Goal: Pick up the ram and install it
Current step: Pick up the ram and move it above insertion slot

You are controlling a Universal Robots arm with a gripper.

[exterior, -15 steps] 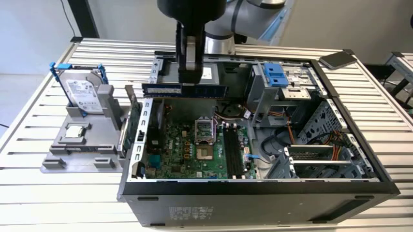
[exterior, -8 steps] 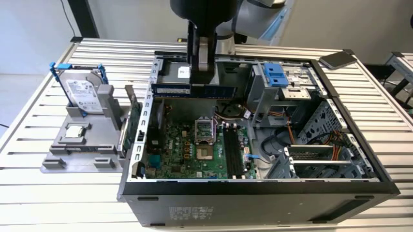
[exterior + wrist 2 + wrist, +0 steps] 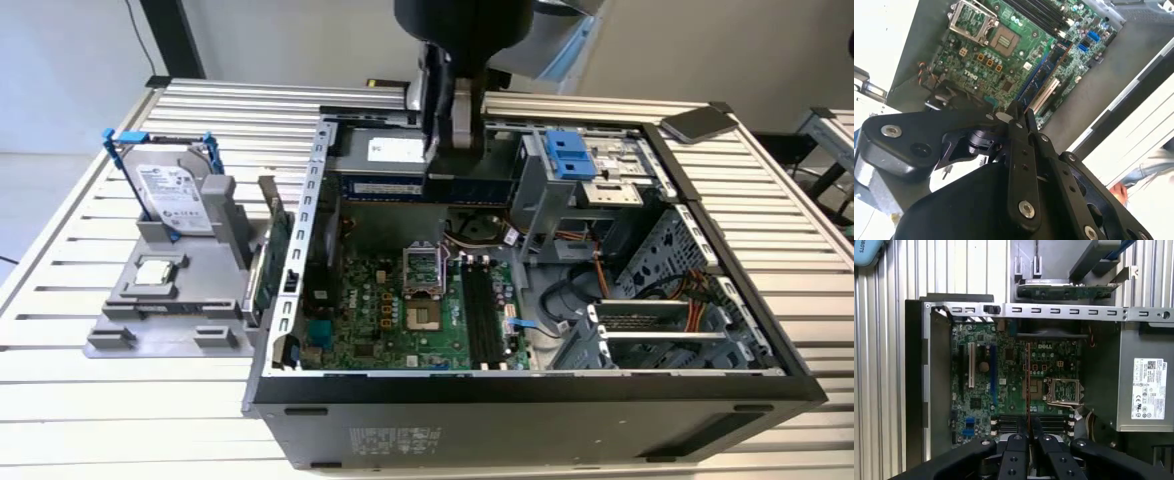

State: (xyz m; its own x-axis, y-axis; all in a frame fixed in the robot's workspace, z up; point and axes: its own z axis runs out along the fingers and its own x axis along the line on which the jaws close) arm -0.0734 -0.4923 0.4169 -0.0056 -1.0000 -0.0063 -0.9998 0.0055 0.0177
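While the arm hangs over the open computer case on the bench, its gripper is clamped tight on the ram. It pinches the thin dark blue stick so that the stick lies level and juts out on both sides of the fingers. The stick is up in the air, clear of everything beneath it. Below the gripper lies the green motherboard, and its long black memory slots sit well apart from the held stick. In the second wrist view the ram runs away from the gripper with its flat face showing. In the first wrist view the ram is a thin line leaving the gripper across the board. Outside the case wall, well apart from the gripper, a hard drive stands in a grey holder.
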